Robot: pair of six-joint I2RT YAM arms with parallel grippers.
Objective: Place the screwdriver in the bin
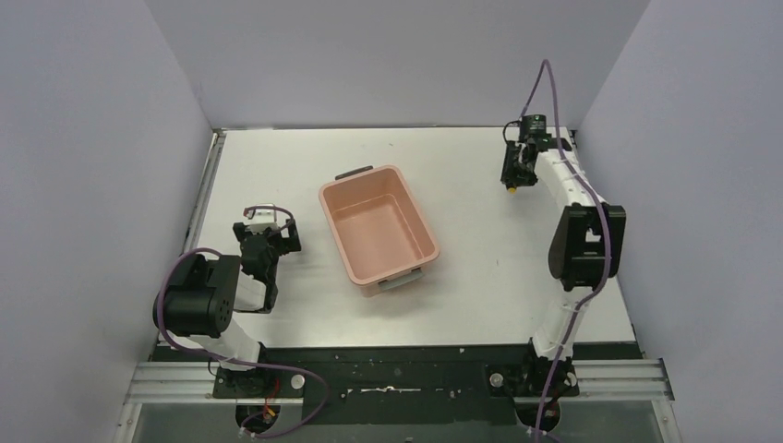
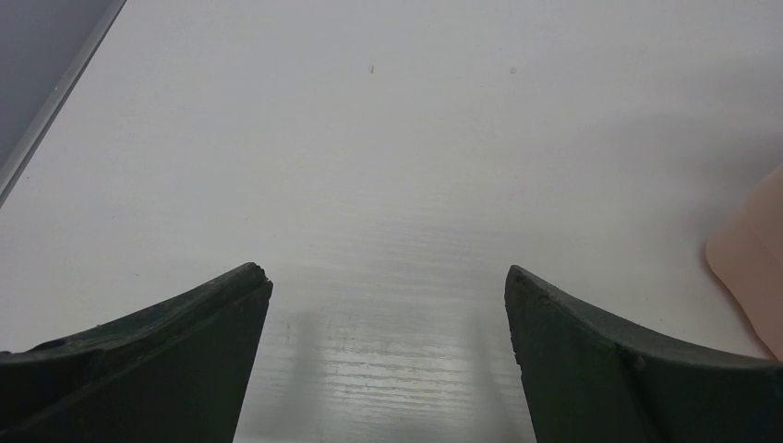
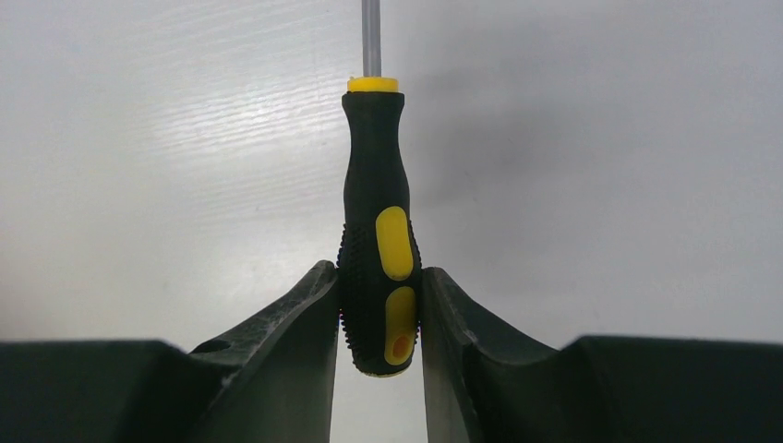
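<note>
The screwdriver [image 3: 377, 231] has a black handle with yellow inlays and a thin metal shaft running out of the top of the right wrist view. My right gripper [image 3: 379, 286] is shut on the butt end of its handle. From above, this gripper [image 1: 513, 183] sits at the far right of the table, with a bit of yellow at its tip. The salmon-pink bin [image 1: 336, 226] stands mid-table, with nothing inside it. My left gripper [image 2: 388, 281] is open over bare table, left of the bin [image 2: 752, 249]; from above it [image 1: 268, 231] rests near its base.
The white table [image 1: 462, 166] is walled by grey panels at the back and both sides. A metal rail [image 1: 205, 194] runs along the left edge. Purple cables loop from both arms.
</note>
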